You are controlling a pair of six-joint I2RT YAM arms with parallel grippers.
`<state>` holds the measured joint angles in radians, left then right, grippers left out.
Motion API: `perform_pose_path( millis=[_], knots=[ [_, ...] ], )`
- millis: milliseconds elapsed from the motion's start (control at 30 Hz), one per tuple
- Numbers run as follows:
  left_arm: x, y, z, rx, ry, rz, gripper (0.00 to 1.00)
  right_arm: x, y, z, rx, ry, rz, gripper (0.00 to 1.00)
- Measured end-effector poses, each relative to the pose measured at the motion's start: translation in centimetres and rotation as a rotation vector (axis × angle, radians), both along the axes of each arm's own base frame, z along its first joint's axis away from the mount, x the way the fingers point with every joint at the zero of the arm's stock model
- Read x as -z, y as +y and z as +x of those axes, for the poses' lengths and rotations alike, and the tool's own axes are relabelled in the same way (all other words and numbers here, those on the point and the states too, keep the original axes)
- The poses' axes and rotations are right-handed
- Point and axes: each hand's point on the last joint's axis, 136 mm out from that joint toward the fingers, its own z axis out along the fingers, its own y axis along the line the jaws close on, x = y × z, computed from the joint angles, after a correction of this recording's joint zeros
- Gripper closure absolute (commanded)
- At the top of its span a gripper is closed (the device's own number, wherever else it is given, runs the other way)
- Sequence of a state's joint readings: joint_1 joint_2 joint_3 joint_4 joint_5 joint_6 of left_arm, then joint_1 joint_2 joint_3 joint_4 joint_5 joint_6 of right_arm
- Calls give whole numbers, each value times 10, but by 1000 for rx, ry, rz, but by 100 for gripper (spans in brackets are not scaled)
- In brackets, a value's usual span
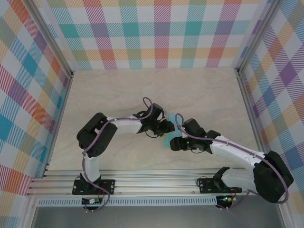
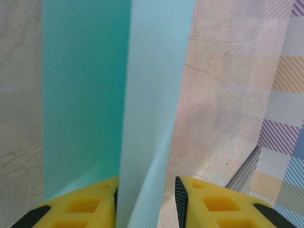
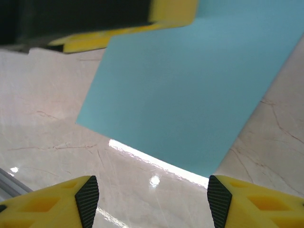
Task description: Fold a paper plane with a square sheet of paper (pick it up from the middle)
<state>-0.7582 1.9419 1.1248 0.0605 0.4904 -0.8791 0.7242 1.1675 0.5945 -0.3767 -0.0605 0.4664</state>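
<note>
Paper (image 2: 85, 95) was part-folded: one lighter flap stood up from the darker layer, crease running straight out from the left fingers (image 2: 76, 211). Those stood apart around it at the near edge, the flap sitting in the gap between them, probably to keep the fold in shape. The paper hung tilted off the bench (image 3: 47, 133), just ahead of the right fingers (image 3: 57, 204), with glare showing under its lower edge. Right fingers were spread wide, empty, touching nothing. My read is they were lined up to take a free edge. Plane not formed yet.
</note>
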Motion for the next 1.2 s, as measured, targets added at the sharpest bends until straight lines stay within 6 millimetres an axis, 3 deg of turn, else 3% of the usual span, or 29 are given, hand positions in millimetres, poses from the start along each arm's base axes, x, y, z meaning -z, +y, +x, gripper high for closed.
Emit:
perform_pose_path(
  millis=[267,500,700,967,1200],
  knots=[
    [-1,0,0,-11,27,-14,65,-15,19,8,-93,-179,-104,32],
    [-3,0,2,-22,33,-21,65,-3,36,6,-184,-236,-201,32],
    [-5,-2,2,-22,30,-31,65,3,36,10,-199,-290,-280,34],
    [-5,-2,2,-23,34,-33,65,3,35,18,-189,-342,-344,48],
    [-5,-2,2,-23,33,-32,65,0,32,21,-170,-364,-357,68]
  ],
)
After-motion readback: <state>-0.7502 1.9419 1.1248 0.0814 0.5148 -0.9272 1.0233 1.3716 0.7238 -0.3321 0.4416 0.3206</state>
